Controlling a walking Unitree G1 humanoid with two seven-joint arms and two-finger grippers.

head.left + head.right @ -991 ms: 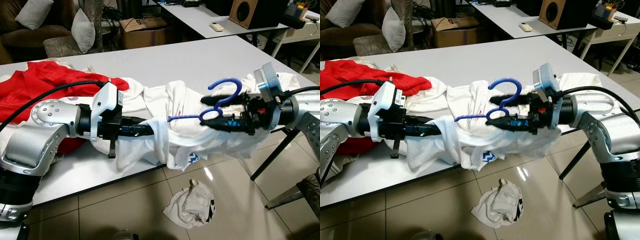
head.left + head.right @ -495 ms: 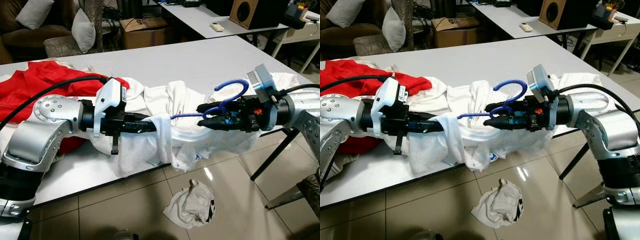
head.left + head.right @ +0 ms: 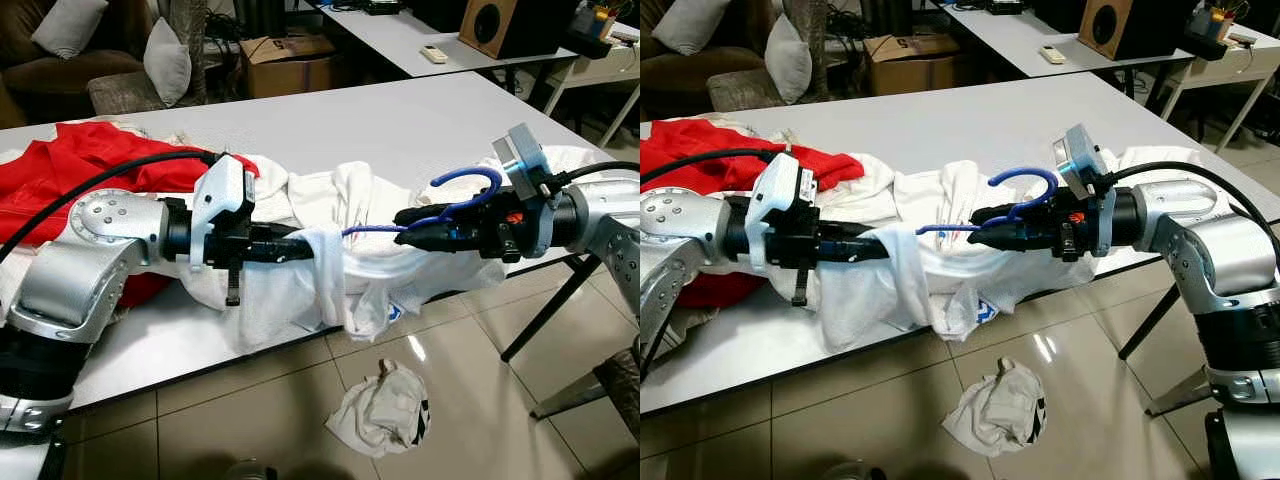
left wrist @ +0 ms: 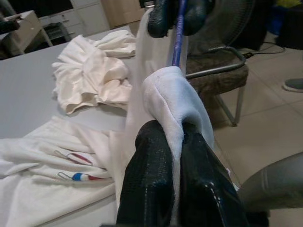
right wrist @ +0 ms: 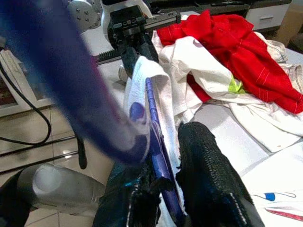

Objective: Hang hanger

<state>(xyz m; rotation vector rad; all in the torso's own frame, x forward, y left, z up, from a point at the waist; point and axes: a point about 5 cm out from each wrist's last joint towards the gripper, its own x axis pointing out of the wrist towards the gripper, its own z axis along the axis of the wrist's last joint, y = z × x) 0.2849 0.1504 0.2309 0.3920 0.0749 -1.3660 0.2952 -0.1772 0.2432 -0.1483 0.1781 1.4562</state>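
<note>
A blue hanger (image 3: 465,185) is held low over the table's front edge, hook up, its arm running into a white garment (image 3: 300,290). My right gripper (image 3: 405,222) is shut on the hanger just below the hook. My left gripper (image 3: 308,247) comes in from the left, shut on a fold of the white garment at the hanger's arm end. In the left wrist view the black fingers (image 4: 151,161) pinch the white cloth (image 4: 170,94), with the blue hanger (image 4: 177,33) running straight ahead. In the right wrist view the hanger (image 5: 156,137) lies between the fingers (image 5: 208,175).
A red garment (image 3: 90,160) lies on the white table (image 3: 380,115) at the left, and more white clothes (image 3: 1160,160) at the right end. A crumpled white cloth (image 3: 382,408) is on the tiled floor below. A chair (image 3: 620,370) stands at the right.
The right gripper has rolled the hanger flatter and lower. The left gripper has risen slightly and drawn the white cloth further over the hanger's arm.
</note>
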